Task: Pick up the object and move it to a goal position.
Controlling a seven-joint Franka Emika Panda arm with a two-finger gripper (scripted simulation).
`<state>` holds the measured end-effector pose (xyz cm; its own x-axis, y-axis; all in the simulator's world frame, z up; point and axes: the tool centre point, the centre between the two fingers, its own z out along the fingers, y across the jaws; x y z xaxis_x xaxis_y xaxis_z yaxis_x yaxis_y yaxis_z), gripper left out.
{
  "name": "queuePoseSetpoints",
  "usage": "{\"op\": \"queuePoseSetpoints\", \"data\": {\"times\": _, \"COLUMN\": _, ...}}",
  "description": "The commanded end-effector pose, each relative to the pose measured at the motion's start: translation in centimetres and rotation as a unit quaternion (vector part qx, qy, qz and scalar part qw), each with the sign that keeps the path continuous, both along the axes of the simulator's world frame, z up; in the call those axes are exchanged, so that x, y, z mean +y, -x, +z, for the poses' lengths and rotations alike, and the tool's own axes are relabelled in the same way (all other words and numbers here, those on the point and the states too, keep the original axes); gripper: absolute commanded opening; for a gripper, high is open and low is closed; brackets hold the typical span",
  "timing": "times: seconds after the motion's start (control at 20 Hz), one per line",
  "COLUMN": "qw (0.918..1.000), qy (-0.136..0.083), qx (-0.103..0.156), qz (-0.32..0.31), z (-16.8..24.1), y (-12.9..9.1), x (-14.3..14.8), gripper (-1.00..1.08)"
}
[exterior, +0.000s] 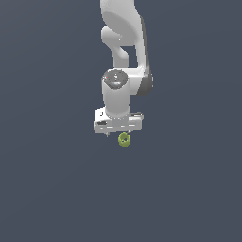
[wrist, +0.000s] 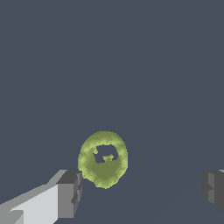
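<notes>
White two-finger gripper (wrist: 140,192) is spread wide, holding nothing: wrist view shows one grey-padded finger (wrist: 69,194) at one side of the frame and the other pad (wrist: 214,190) at the far edge, with a big gap between them.

The small yellow-green, roundish, bumpy lump (wrist: 103,159) sits in that gap but off-centre. It is just beside the first finger's pad, looks apart from it by a thin margin, and is well apart from the other pad. Exterior view: the lump (exterior: 124,140) is just under the gripper (exterior: 118,133), towards the exterior view's right of the gripper's centre, over the plain dark grey-blue floor (exterior: 47,189). Can't tell from either view whether the lump rests on the floor or how much height is left between fingertips and floor.

Handling, my read:
- Much smaller than the gripper, so probably very light; grip force isn't the issue.
- Bumpy, rounded surface: contact will be on a few high spots, so it may roll or squirt out as the pads close.
- Dark patch on its upper face looks like a dent or hollow; don't place a pad there.
- Stiffness can't be judged from the render.

Where to grab: across the widest part, pads on opposite flanks, low enough to pass the lump's mid-height. Centre the gripper on the lump first, otherwise the near finger shoves it sideways before the far one arrives.

No goal marker visible in either view.
</notes>
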<state>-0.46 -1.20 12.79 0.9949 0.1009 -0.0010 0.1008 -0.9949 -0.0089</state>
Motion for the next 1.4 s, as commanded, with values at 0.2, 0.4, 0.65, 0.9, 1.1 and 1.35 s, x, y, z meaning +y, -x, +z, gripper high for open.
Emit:
{"op": "queuePoseSetpoints", "data": {"times": 0.2, "qw": 0.9972, "qy": 0.004, "qx": -0.001, "qz": 0.074, "z": -2.4, "y": 1.2, "x": 2.3, "gripper": 1.00}}
{"op": "queuePoseSetpoints", "data": {"times": 0.4, "qw": 0.9956, "qy": 0.004, "qx": -0.001, "qz": 0.094, "z": -3.0, "y": 1.5, "x": 2.9, "gripper": 1.00}}
{"op": "queuePoseSetpoints", "data": {"times": 0.65, "qw": 0.9957, "qy": 0.004, "qx": -0.001, "qz": 0.093, "z": -3.1, "y": 1.5, "x": 2.9, "gripper": 1.00}}
{"op": "queuePoseSetpoints", "data": {"times": 0.9, "qw": 0.9956, "qy": 0.004, "qx": -0.001, "qz": 0.094, "z": -4.7, "y": 1.6, "x": 2.9, "gripper": 1.00}}
{"op": "queuePoseSetpoints", "data": {"times": 1.1, "qw": 0.9954, "qy": 0.004, "qx": -0.001, "qz": 0.096, "z": -6.7, "y": 1.7, "x": 3.0, "gripper": 1.00}}
{"op": "queuePoseSetpoints", "data": {"times": 1.35, "qw": 0.9953, "qy": 0.004, "qx": -0.001, "qz": 0.096, "z": -8.0, "y": 1.6, "x": 3.0, "gripper": 1.00}}
